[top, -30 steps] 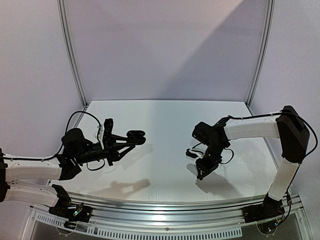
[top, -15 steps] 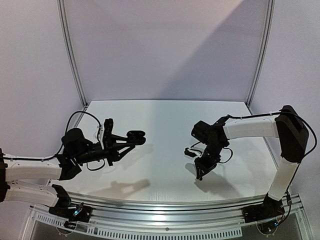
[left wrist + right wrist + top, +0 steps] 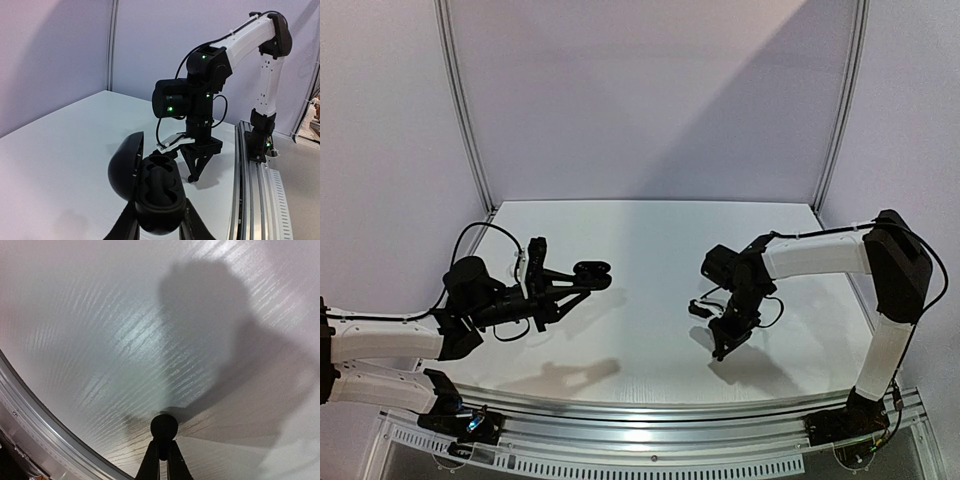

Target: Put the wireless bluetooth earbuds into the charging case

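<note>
A black charging case [image 3: 160, 192] hangs in my left gripper [image 3: 159, 217], which is shut on its lower half. Its lid [image 3: 125, 165] stands open to the left and the two moulded wells inside look empty. From above, the case [image 3: 590, 270] is held out over the left part of the table by that gripper [image 3: 578, 284]. My right gripper [image 3: 163, 447] points down close to the table, shut on a small round black earbud [image 3: 164, 427] at its fingertips. The left wrist view shows the same gripper [image 3: 194, 175] just beyond the case.
A white table [image 3: 640, 240] runs back to pale walls. An aluminium rail [image 3: 250, 190] lines the near edge and shows again [image 3: 30, 405] close to the right gripper. A loose cable [image 3: 775, 312] hangs beside the right wrist.
The right gripper's jaws have come together on the earbud, and that arm has shifted slightly left. The left arm and the case have not moved.
</note>
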`<move>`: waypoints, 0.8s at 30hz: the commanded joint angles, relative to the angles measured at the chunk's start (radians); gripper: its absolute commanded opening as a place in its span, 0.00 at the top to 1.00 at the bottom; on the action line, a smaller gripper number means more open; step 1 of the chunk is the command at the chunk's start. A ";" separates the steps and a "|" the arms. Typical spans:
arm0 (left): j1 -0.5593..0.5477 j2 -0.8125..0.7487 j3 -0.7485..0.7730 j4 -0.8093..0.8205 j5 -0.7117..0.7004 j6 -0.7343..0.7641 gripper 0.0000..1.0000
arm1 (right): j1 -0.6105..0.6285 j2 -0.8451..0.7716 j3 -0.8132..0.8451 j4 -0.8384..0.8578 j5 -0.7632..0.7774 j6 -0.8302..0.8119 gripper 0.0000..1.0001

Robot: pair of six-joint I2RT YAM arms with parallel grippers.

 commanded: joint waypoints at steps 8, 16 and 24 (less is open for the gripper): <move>-0.014 -0.008 0.002 -0.003 0.083 0.034 1.00 | 0.064 -0.109 0.202 -0.131 0.056 -0.085 1.00; -0.014 -0.018 0.006 -0.005 0.228 0.087 1.00 | 0.237 -0.225 0.549 -0.191 0.097 -0.198 1.00; -0.014 -0.018 0.024 -0.008 0.358 0.233 1.00 | 0.395 -0.132 0.807 -0.232 0.133 -0.275 1.00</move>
